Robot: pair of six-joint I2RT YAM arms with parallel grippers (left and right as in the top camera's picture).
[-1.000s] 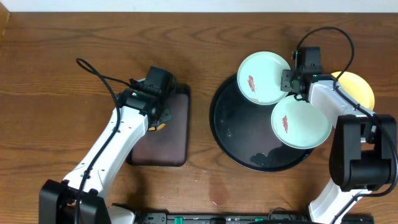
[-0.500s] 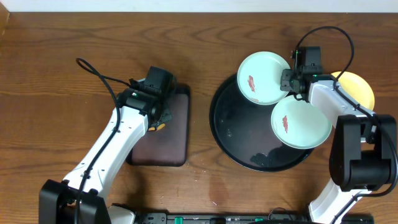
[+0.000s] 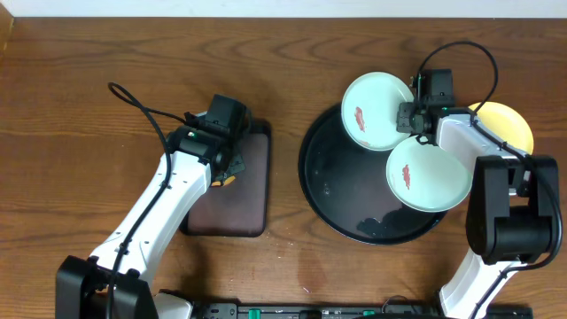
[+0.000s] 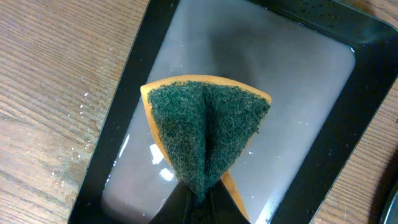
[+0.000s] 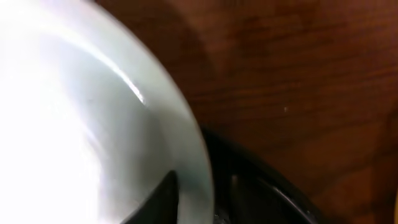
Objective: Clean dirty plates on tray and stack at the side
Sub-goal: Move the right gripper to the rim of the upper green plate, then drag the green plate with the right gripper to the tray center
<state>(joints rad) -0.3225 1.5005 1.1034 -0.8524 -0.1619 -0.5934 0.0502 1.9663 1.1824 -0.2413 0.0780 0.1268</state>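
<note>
Overhead: upper mint plate, red-smeared, overhangs the far rim of the round black tray. It sits slightly farther back and right than half a second ago. Right end effector is closing on its rim. Second mint plate, also smeared, lies on the tray. Yellow plate is at the tray's right edge, partly hidden by the arm. Left end effector, unmoved, pinches a folded green-and-orange sponge over the rectangular tray on the worktop.

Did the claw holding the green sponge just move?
No. In the overhead view the left claw still holds the sponge over the same middle part of the rectangular tray.
</note>
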